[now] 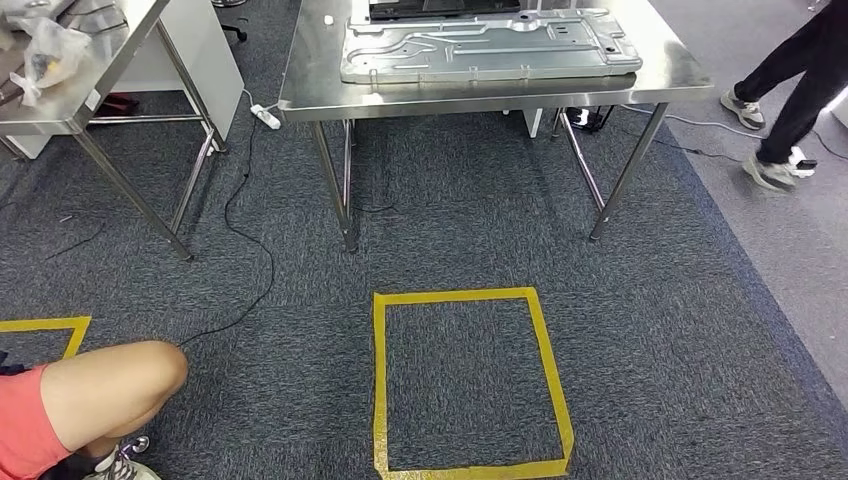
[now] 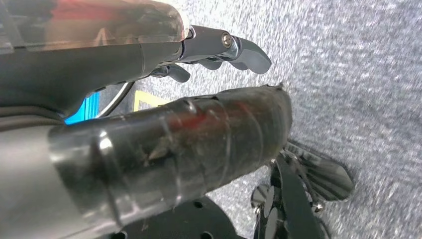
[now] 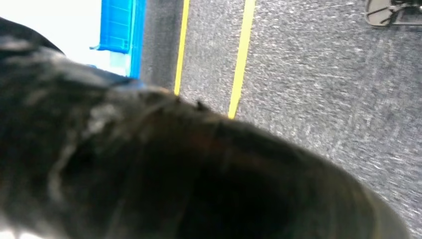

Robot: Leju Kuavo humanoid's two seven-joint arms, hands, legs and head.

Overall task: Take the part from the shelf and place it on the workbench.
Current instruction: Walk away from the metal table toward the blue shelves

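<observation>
A large grey pressed-metal part (image 1: 490, 45) lies flat on the steel workbench (image 1: 470, 100) ahead of me, across a stretch of carpet. In the left wrist view my left hand (image 2: 189, 129) hangs over the carpet, its taped thumb apart from the dark fingers (image 2: 234, 50), with nothing between them. In the right wrist view my right hand (image 3: 174, 169) is a dark blur very close to the lens, and how its fingers lie is hidden.
A yellow tape square (image 1: 465, 380) marks the carpet before the bench. A second steel table (image 1: 100, 70) stands at the left with a plastic bag on it. A person's knee (image 1: 110, 385) is at lower left; another person's legs (image 1: 790, 90) at right. A cable (image 1: 250, 220) crosses the floor.
</observation>
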